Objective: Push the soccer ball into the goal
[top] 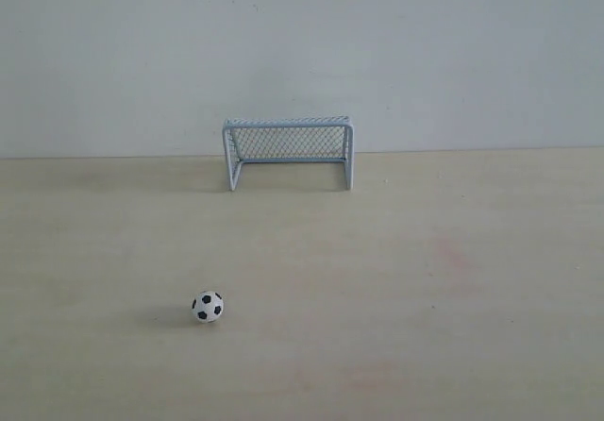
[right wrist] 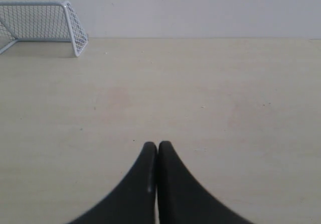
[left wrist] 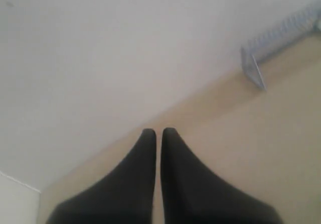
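Observation:
The soccer ball (top: 208,306), tiny and white with black patches, rests on the pale wooden table (top: 425,279) left of centre, near the front. The light blue-grey goal (top: 288,150) stands at the table's far edge against the wall, its mouth facing the ball. Neither arm shows in the exterior view. My left gripper (left wrist: 158,132) is shut and holds nothing; a corner of the goal (left wrist: 271,43) shows in its view. My right gripper (right wrist: 157,145) is shut and empty over bare table, with the goal (right wrist: 42,23) far ahead. The ball is out of both wrist views.
A plain white wall (top: 302,53) rises behind the table's far edge. Open table surface lies between the ball and the goal.

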Motion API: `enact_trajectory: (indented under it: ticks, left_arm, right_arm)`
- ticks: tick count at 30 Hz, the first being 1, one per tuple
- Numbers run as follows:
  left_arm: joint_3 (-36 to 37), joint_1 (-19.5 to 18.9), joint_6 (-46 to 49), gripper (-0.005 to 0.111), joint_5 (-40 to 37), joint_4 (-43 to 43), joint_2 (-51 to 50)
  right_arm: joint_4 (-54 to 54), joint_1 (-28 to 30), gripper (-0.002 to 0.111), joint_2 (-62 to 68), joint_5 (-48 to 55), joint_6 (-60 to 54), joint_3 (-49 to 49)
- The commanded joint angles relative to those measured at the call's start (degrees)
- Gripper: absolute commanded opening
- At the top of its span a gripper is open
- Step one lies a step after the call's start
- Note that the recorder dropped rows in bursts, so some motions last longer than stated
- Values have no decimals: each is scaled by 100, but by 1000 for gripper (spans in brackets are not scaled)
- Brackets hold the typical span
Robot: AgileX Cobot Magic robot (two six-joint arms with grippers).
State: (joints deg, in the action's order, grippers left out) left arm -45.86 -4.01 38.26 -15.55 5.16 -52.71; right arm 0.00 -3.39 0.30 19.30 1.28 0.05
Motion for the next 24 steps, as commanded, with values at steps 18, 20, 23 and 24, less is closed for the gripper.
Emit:
enact_trajectory:
  ticks: [18,20,23,24]
  left_arm:
    - [-20,0,4436,4,-4259,3031,-1657]
    - [-20,0,4448,4,-3665,2990,-1832]
    - [-20,0,4448,4,-2493,3071,-2107]
    - [-20,0,4448,4,-2132,3167,-2196]
  right_arm:
    - [0,-15,0,-30,-22,-8,-5]
    - [0,-15,0,-30,-22,-8,-5]
    - [0,-15,0,-30,-22,-8,-5]
    - [0,-15,0,-30,-22,-8,-5]
